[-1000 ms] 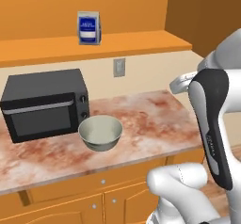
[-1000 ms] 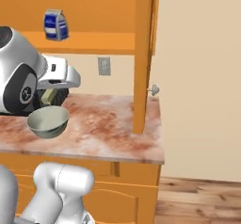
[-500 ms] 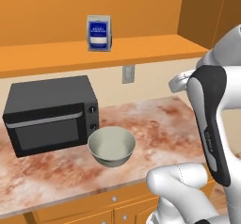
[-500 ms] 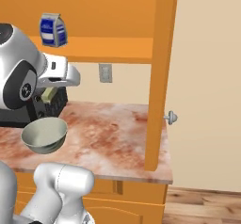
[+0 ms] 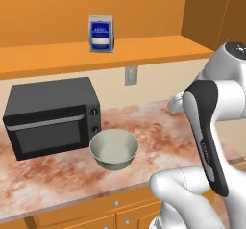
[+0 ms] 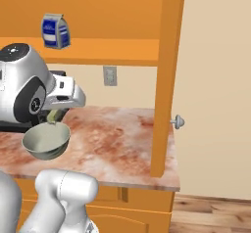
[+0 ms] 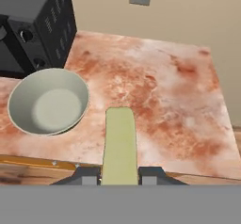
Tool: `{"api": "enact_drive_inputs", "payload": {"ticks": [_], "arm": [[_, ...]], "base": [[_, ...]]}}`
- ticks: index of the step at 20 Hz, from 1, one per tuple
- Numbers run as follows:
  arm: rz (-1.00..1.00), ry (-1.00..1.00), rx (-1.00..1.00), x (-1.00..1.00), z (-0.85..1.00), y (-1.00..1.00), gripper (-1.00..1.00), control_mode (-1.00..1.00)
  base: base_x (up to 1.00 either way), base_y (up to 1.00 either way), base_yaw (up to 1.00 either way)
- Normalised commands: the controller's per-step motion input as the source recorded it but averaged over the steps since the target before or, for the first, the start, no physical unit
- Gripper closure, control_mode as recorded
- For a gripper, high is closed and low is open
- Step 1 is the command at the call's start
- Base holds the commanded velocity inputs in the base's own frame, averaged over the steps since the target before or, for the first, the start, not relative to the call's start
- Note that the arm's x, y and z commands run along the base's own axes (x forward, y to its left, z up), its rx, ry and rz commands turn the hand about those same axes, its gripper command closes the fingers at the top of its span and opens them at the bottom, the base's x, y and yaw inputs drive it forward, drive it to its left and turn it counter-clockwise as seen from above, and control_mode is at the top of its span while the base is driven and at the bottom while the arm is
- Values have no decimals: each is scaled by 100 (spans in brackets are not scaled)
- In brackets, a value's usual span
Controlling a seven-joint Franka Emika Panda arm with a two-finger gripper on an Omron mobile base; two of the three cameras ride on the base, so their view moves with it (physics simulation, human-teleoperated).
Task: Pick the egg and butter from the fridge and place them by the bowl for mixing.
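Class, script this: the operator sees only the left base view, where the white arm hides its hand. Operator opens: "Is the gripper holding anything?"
Observer: Yes; hand view shows the two-finger gripper shut on the small olive-yellow butter block.
Operator: Where, relative to the bowl?
Observer: Beside the wide pale grey-green bowl, over bare reddish marbled counter.
Operator: Anything right of the counter?
Observer: Right base view shows a round silver knob on the orange cabinet upright.

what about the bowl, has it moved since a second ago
No. The bowl still sits by the microwave, off its front right corner; the whole view shifted, so the camera moved, not the bowl.
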Motion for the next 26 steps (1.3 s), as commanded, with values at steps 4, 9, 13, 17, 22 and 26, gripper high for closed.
{"api": "enact_drive_inputs", "payload": {"ticks": [4, 9, 13, 17, 22, 26], "arm": [[15, 7, 0, 6, -89, 1, 100, -100], [16, 6, -1, 30, -62, 0, 100, -100], [1, 8, -5, 64, -40, 0, 100, -100], [0, 11, -3, 84, -51, 0, 100, -100], [0, 8, -1, 96, -60, 0, 100, -100], [0, 1, 0, 97, -61, 0, 100, -100]], "base": [[0, 0, 0], [0, 0, 0], [0, 0, 0], [0, 0, 0], [0, 0, 0], [0, 0, 0]]}}
